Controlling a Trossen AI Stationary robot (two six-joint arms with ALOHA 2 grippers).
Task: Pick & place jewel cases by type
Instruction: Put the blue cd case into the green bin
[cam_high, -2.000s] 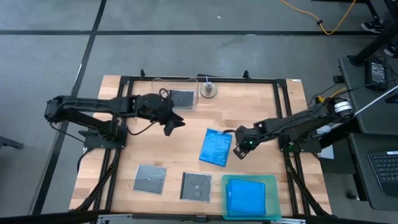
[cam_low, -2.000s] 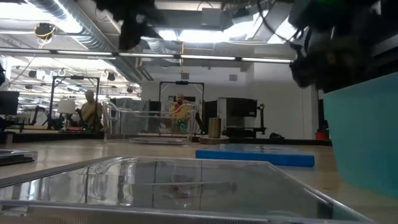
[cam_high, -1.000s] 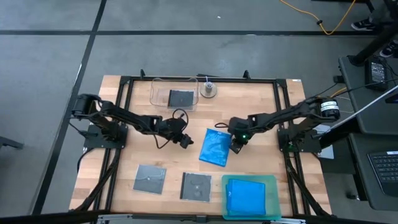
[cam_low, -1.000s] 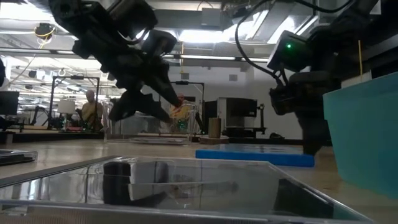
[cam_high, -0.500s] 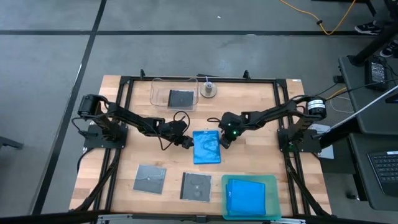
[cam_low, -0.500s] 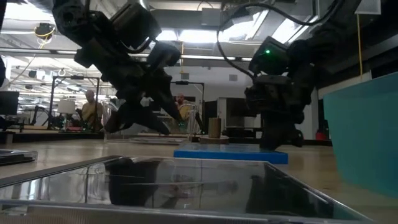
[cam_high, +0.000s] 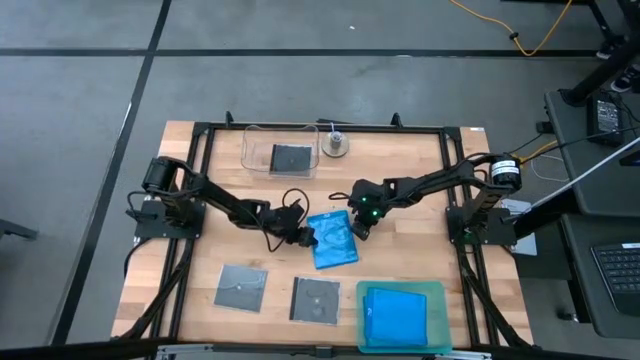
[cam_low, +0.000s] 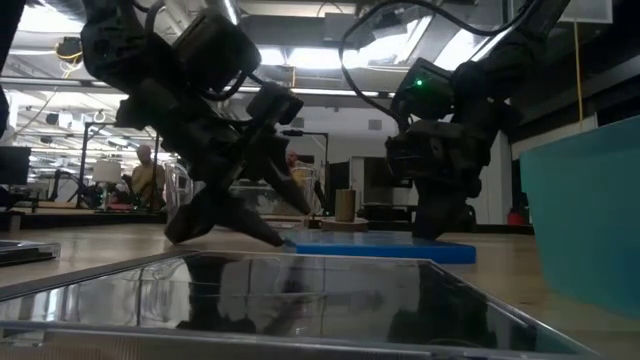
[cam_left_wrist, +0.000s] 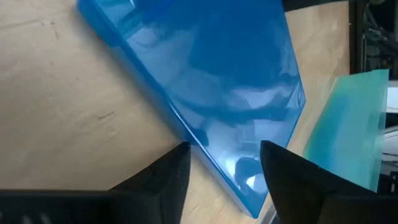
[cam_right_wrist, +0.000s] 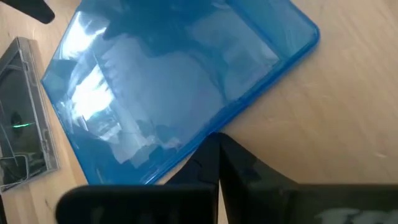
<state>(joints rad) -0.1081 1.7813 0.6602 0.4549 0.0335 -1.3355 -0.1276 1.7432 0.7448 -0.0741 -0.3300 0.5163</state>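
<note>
Left claw (cam_high: 305, 237) low on the surface (cam_high: 420, 170), at the left edge of the loose blue jewel case (cam_high: 332, 240). Fingers spread, one on each side of the case's edge in the left wrist view; not clamped, nothing lifted.

Right claw (cam_high: 362, 225) clenched, empty. Its tip sits against the case's far right edge, looking like a brace or a pusher.

The case lies flat mid-surface, skewed, pinched between the two claws.

Outward:
- Teal-green tray (cam_high: 438, 292) at near right, blue cases (cam_high: 395, 315) stacked inside. Judged the destination for the loose one.
- Two grey-black disc cases on the near side, one to the left (cam_high: 241, 287), one nearer the middle (cam_high: 316, 299), both flat and apart from the claws.
- Clear tub (cam_high: 260, 134) at far left, another grey-black case (cam_high: 291, 158) inside it.
- Small metal cylinder (cam_high: 335, 145) just right of the tub.

Risks, as judgement:
- Case is thin and flat on wood. Fingers may close above the edge and miss.
- Slick plastic: a shallow bite could let it pivot or drop in transit.
- If the right claw gives way as the left closes, the case skates right rather than being gripped.
- A low carry path toward the tray crosses the nearer-middle disc case; could knock it.
</note>
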